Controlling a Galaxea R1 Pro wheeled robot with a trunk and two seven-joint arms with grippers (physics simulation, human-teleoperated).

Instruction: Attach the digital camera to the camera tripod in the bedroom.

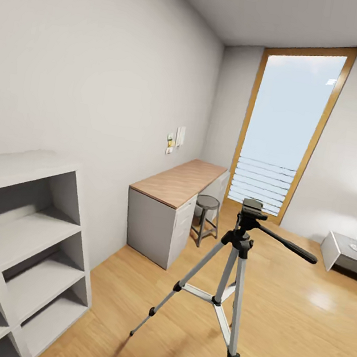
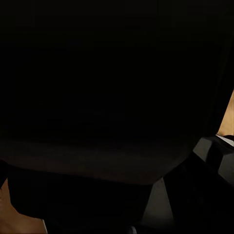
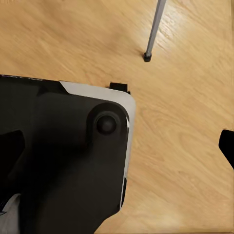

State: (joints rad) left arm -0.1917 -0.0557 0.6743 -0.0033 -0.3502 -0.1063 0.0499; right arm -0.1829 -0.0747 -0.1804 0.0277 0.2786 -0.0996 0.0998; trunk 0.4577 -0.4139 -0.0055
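while i look through the head view, the camera tripod (image 1: 231,279) stands on the light wood floor (image 1: 295,312) of the bedroom, just ahead of me and near the wood-topped bench (image 1: 179,181) with its stool (image 1: 206,217). its long axis runs upright, three silver legs splayed out, and the pan handle (image 1: 286,244) points off toward the window side, slightly downward. the black head (image 1: 252,208) is bare, with no digital camera on it, so i judge the attaching is not yet done. the camera lies on neither the bench top nor the grey shelf unit (image 1: 18,245) at my left, as far as i can see.

from the left wrist view, nearly everything is a dark mass close to the lens, with slivers of floor at the edges; i cannot tell how those jaws stand or whether they hold anything.

from the right wrist view, one tripod leg (image 3: 153,29) ends in its black foot on the floor, beside a dark, white-edged part of my own body (image 3: 73,161). i cannot tell the state of the right jaws either. finding the camera, or confirming i carry it, looks like what remains.
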